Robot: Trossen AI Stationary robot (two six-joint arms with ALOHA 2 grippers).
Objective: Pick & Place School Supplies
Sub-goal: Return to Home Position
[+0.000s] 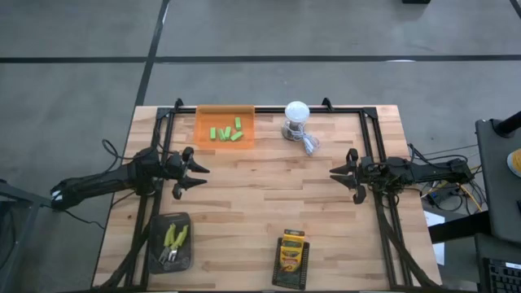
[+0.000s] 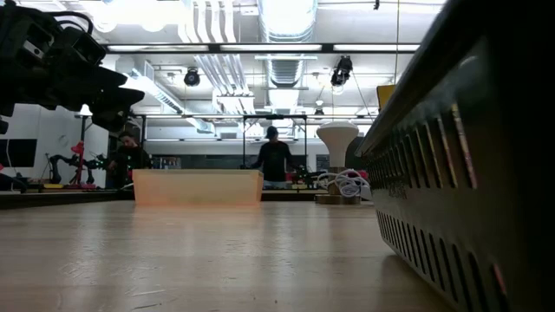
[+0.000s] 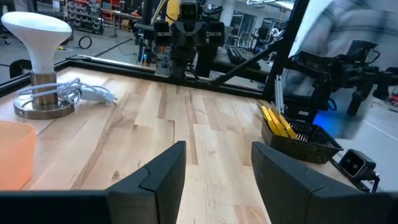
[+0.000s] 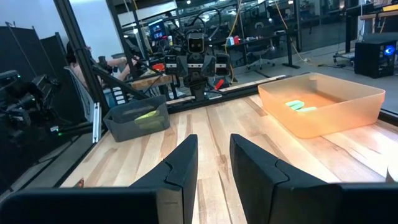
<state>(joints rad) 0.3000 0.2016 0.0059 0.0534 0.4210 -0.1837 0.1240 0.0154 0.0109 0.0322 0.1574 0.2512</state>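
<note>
Several bright-green blocks (image 1: pixel 228 132) lie in a translucent orange tray (image 1: pixel 205 138) near the table's far edge; the right wrist view shows them too (image 4: pixel 298 106). Two yellow-green-handled plier-like tools (image 1: pixel 174 239) rest in a dark tray (image 1: pixel 155 262) at the near left. Yellow-and-green crayon boxes (image 1: pixel 291 251) sit in a dark mesh tray (image 1: pixel 291 281) at the near middle. My left gripper (image 1: pixel 194 173) hovers open left of centre. My right gripper (image 1: pixel 340 181) hovers open right of centre, facing it. Neither is over any of the supplies.
A white round bulb-like object (image 1: pixel 296 112) with a coiled cable (image 1: pixel 310 144) stands right of the orange tray. A black frame (image 1: pixel 370 122) rims the table. Bare wood (image 1: pixel 269 183) lies between the grippers. People (image 2: pixel 275 159) stand in the room beyond.
</note>
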